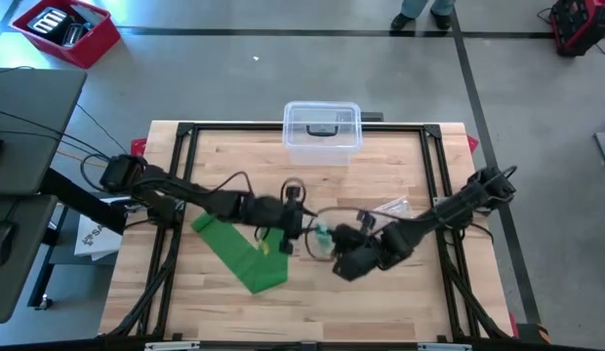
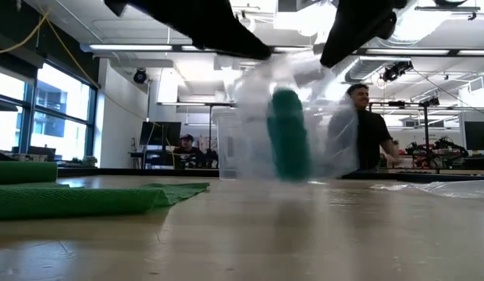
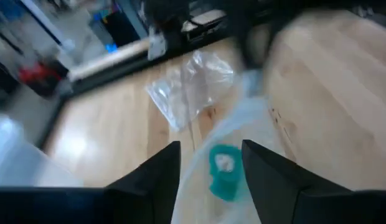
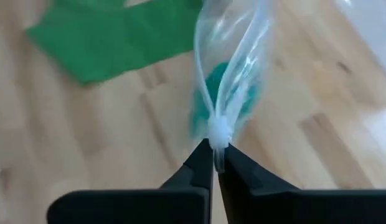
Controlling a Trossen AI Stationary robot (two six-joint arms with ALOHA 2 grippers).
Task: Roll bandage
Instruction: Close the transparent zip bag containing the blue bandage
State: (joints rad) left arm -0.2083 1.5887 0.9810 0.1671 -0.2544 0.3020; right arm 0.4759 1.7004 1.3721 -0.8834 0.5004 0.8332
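Note:
A clear plastic bag (image 2: 304, 117) with a teal bandage roll (image 2: 289, 134) inside it is at mid-table. My right gripper (image 4: 215, 155) is shut on this bag. My left gripper (image 3: 210, 163) is open just left of it; the teal roll (image 3: 224, 171) shows beyond the gap between its fingers, and I cannot tell whether they touch the bag. A green bandage strip (image 1: 239, 252) lies flat and unrolled on the table, left of the bag, and the low view shows a rolled end (image 2: 23, 172). My right gripper pinches the bag's bunched, gathered edge (image 4: 218, 132) between its two fingertips, slanting down from the table's right side. The bag hangs below the fingers with the teal roll (image 4: 225, 93) low inside it. I cannot tell whether its bottom touches the table.
A clear lidded plastic box (image 1: 322, 130) stands at the table's far edge. An empty clear bag (image 1: 390, 207) lies right of centre. A black frame (image 1: 185, 130) runs around the tabletop. People stand in the room behind the table (image 2: 367, 133).

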